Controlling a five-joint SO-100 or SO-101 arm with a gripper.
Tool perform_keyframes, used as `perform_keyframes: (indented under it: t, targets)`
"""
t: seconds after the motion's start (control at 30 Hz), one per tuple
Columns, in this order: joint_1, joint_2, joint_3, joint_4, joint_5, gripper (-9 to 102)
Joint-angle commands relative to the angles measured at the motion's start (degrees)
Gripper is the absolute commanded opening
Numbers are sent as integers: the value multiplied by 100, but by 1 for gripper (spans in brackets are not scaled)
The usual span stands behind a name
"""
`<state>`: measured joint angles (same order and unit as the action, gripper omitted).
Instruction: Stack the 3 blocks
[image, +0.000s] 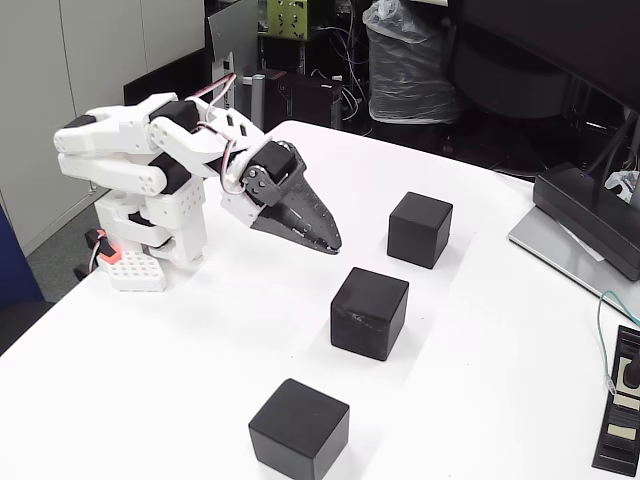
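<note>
Stacking has not begun: three matte black cubes with rounded edges sit apart on the white counter (480, 330), none on another. Taking the middle cube (369, 312) as landmark, the far cube (420, 229) stands beyond it to the right in the fixed view, and the near cube (299, 428) lies in front of it to the left. The white arm's dark end effector (330, 243) hangs up-left of the middle cube, above the counter, fingers pressed together and holding nothing. All lifts and placements remain.
</note>
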<state>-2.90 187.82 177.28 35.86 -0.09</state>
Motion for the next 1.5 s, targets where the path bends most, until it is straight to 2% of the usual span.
perform_keyframes:
  t: [0.0, 1.07, 1.2, 1.37, 1.47]
  targets:
    - [26, 44, -26, -35, -53, -1]
    - [44, 0, -97, -18, -79, 0]
    - [44, -9, -167, -9, -501, 1]
    - [44, -18, -457, 79, -1318, 9]
    - [44, -18, -712, 431, -1538, 17]
